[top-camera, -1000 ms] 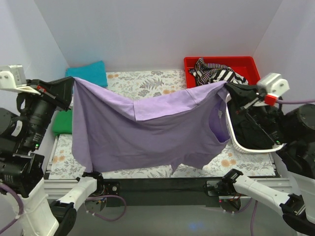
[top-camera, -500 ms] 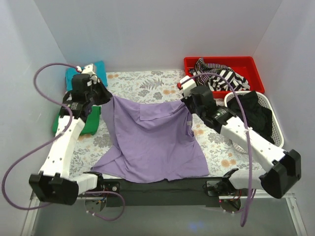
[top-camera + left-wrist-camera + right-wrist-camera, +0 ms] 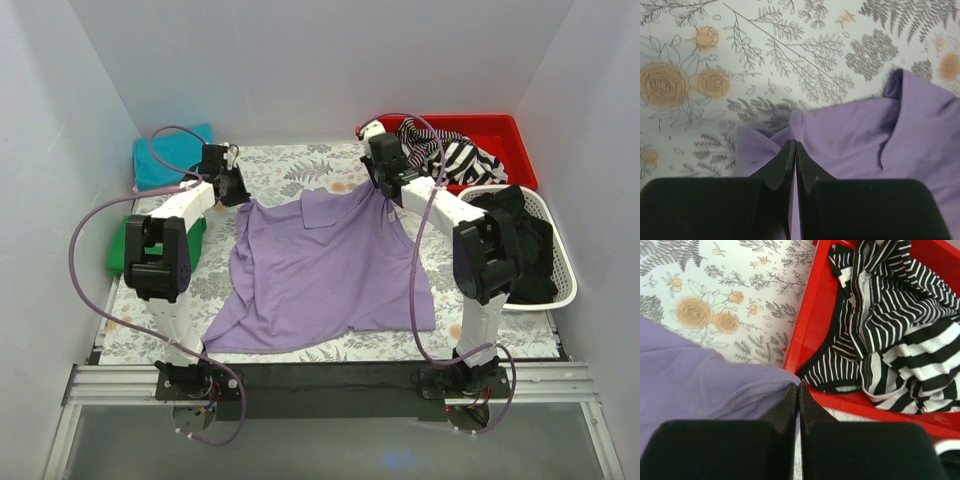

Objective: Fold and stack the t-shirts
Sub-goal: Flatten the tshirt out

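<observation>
At left, the left tool [image 3: 232, 186] is clenched on one far corner of the lavender t-shirt [image 3: 320, 270], which lies spread across the floral counter [image 3: 290, 165]. At right, the right tool [image 3: 380, 172] pinches the other far corner beside the red bin [image 3: 505, 128]. Laying flat looks like the step in hand; the next move calls for letting go and regripping for a first fold.

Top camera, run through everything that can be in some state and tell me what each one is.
lavender t-shirt: laid out mostly flat, far corners pinched.
left fingers: shut on the lavender t-shirt.
right fingers: shut on the lavender t-shirt.
teal t-shirt: folded.
green t-shirt: folded.
red bin: holding a crumpled striped garment.
white basket: holding dark clothes.
</observation>
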